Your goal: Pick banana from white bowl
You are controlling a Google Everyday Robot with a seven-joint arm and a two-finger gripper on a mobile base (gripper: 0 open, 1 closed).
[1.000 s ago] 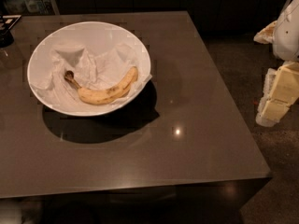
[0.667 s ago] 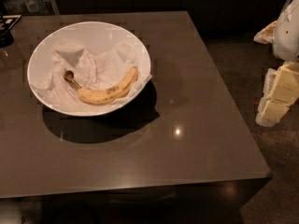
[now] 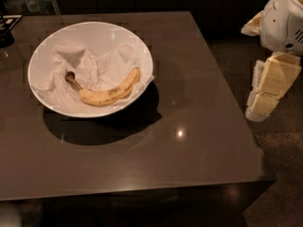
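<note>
In white bowl [image 3: 90, 32], lower half: banana [image 3: 106, 94] lying on crumpled paper towel [image 3: 102, 65], dark stem end pointing left, other end resting near right rim. Bowl sitting on left part of dark table [image 3: 199, 145], casting shadow on tabletop below. Gripper [image 3: 267, 91] hanging beyond table's right edge, well apart from bowl and banana; spread fully open.

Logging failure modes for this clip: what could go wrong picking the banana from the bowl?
The speckled yellow banana lies on crumpled white paper towel, so the paper may get pinched along with it. The cream two-finger tool hangs beyond the right edge of the dark table; coming in, it could clip the rim of the wide white bowl.
</note>
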